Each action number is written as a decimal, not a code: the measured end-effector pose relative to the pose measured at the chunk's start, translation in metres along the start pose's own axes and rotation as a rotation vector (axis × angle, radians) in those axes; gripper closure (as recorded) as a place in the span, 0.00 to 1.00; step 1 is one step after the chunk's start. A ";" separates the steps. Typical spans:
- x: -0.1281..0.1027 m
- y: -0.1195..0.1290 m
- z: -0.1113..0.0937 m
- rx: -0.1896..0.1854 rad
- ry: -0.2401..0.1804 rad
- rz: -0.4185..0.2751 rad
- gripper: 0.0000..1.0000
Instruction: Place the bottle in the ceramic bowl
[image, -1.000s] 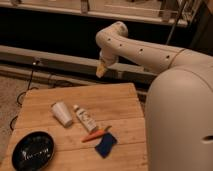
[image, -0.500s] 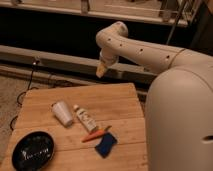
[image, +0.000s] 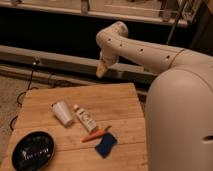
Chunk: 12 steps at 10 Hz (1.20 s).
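The robot's white body (image: 180, 120) fills the right side of the view, and its arm (image: 140, 50) reaches out to the left, bends, and turns down over the far edge of the wooden worktop (image: 110, 100).

The black bowl (image: 33, 150) sits at the near left corner of the worktop, and nothing can be made out in it beyond glints on its glaze. A white cup (image: 62, 113) lies on its side toward the middle, up and to the right of the bowl. A blue sponge (image: 106, 145) lies further right, near the front edge.

The bottle (image: 85, 118) lies flat on the worktop just beside the cup, on the cup's right, with its length running diagonally toward the sponge. It is apart from the bowl, with the cup's end of the board between them. An orange carrot (image: 94, 135) lies just beyond the bottle's near end, between it and the sponge.

The gripper (image: 101, 71) hangs at the end of the arm, raised above the back edge of the worktop and well apart from the bottle. Whether it is open or closed cannot be told, though it appears to carry nothing.

By my reading the task has barely begun. The bottle is not yet grasped, so the reach down, the pickup, the carry across to the left and the release into the bowl all remain.
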 end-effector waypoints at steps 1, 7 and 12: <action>0.000 0.000 0.000 0.000 0.000 0.000 0.20; 0.008 0.034 -0.011 -0.013 0.007 -0.064 0.20; 0.085 0.206 -0.032 -0.151 0.104 -0.210 0.20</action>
